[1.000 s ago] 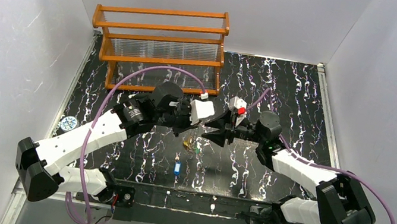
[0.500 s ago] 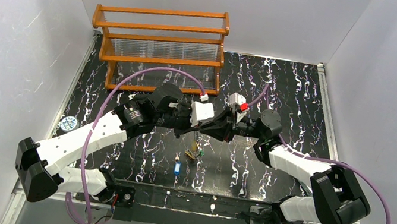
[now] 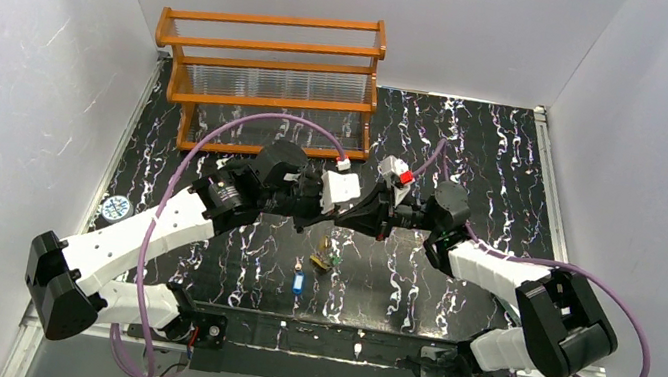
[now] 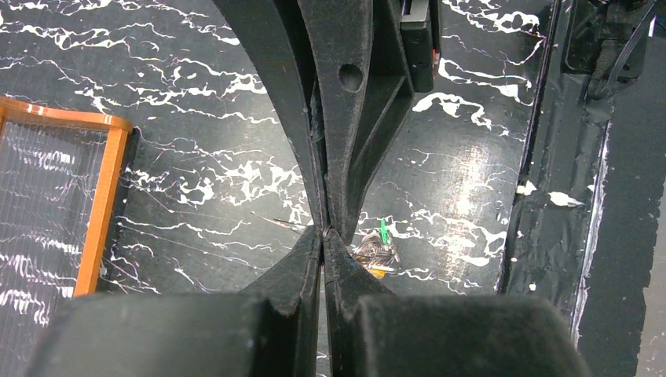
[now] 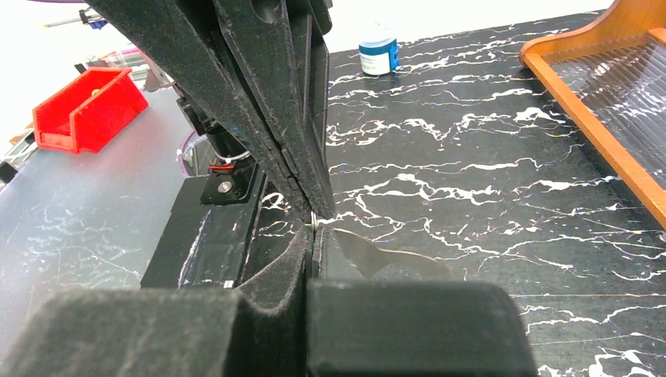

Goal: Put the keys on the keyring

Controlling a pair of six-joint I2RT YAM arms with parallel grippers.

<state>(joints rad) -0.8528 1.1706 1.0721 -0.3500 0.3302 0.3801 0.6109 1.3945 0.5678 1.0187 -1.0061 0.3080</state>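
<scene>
Bunched keys (image 4: pixel 375 253) beneath closed tips
Left end effector (image 4: pixel 323 236) and right end effector (image 5: pixel 312 232) fully closed, tips touching; green and yellow heads cluster together, blue key (image 3: pixel 298 282) lying apart on the bench (image 3: pixel 474 170).

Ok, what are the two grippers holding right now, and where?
The left gripper and right gripper, both shut, meet tip to tip, apparently pinching the thin silvery wire keyring at one spot.

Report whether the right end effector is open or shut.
Shut. The right end effector has its fingers pressed together with no gap; what they pinch, if anything, cannot be told.
</scene>
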